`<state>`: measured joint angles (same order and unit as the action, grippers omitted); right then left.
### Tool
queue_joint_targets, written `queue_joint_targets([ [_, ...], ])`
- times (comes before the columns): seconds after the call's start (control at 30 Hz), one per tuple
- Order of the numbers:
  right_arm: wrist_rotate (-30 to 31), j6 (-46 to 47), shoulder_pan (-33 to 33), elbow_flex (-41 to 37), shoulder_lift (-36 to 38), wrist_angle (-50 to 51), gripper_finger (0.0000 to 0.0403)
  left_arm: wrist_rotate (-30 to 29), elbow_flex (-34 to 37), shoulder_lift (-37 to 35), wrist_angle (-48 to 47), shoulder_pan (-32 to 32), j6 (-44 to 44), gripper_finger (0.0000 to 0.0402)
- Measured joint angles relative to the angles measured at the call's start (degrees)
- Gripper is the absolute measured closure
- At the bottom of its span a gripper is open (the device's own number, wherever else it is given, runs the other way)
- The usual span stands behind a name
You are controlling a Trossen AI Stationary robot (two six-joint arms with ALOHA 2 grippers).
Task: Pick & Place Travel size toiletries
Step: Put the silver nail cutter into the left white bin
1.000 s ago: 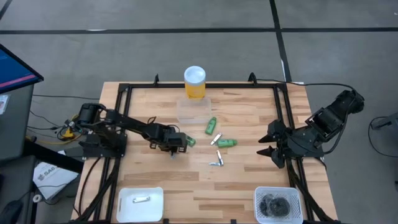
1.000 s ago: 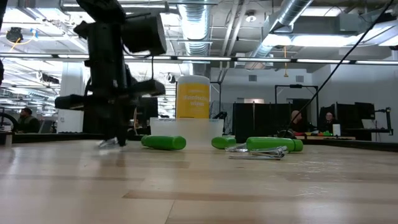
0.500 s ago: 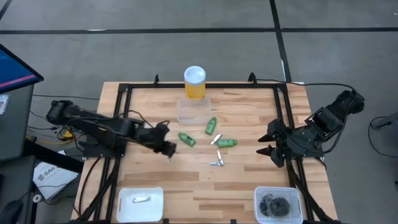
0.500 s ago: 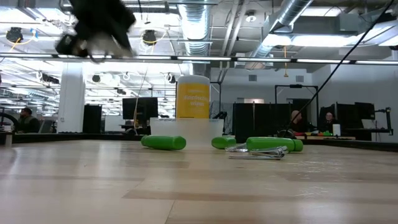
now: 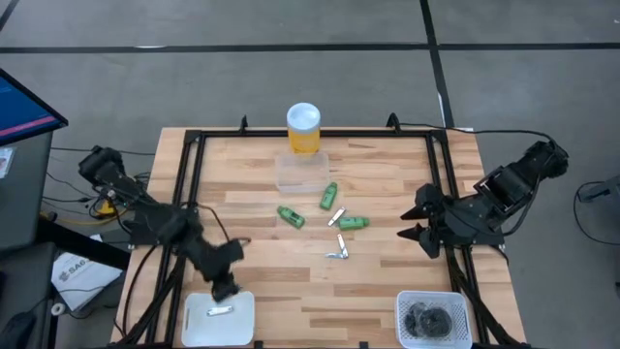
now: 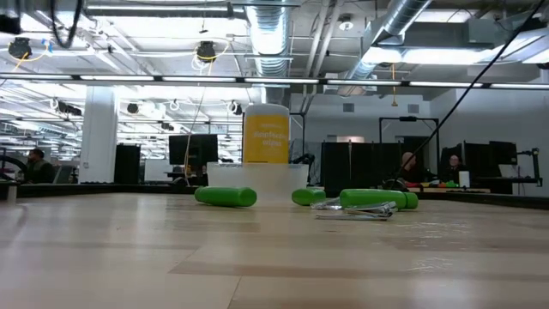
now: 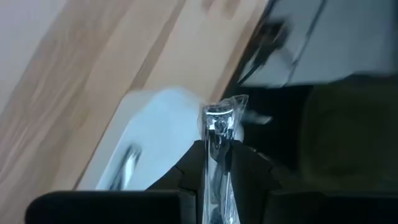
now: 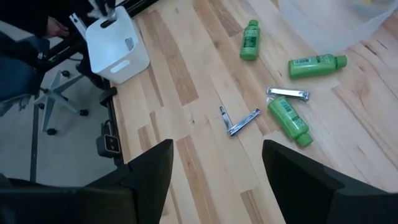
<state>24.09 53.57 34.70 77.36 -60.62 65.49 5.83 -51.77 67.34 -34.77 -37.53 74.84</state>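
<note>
Swung from mid-desk to the white bin at the desk's near-left corner, the left hand pinches a silvery clipper; releasing off-centre could drop it outside.

Three tubes and two metal pieces lay mid-surface, in front of a clear tray with a cylinder behind it. The left bin at the front edge held one metal piece, with the left hand above its rim gripping another. The right bin held round pieces; the right hand waited at the right edge.
</note>
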Motion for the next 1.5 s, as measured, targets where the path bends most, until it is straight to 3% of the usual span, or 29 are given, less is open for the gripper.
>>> queue_joint_targets([
  [0.5, 0.0, 0.0, -3.3, 0.0, -0.1, 0.0, 0.0163, -0.5, 0.0, 17.4, -1.1, -13.7, -1.2, 0.0356],
  [0.97, -0.3, 2.0, -3.7, 0.0, -0.1, 0.0, 0.0163, -3.2, 0.0, 23.4, -1.2, -15.1, -8.6, 0.0348],
  [1.23, -0.3, 2.0, -3.7, 0.0, -0.1, 0.0, 0.0163, -3.0, 0.0, 23.3, -1.0, -15.1, -8.6, 0.0299],
  [1.5, -0.3, 3.9, -4.9, 0.0, -0.5, -0.6, 0.0163, -0.2, 0.0, 15.0, -0.7, -11.7, -6.2, 0.02],
])
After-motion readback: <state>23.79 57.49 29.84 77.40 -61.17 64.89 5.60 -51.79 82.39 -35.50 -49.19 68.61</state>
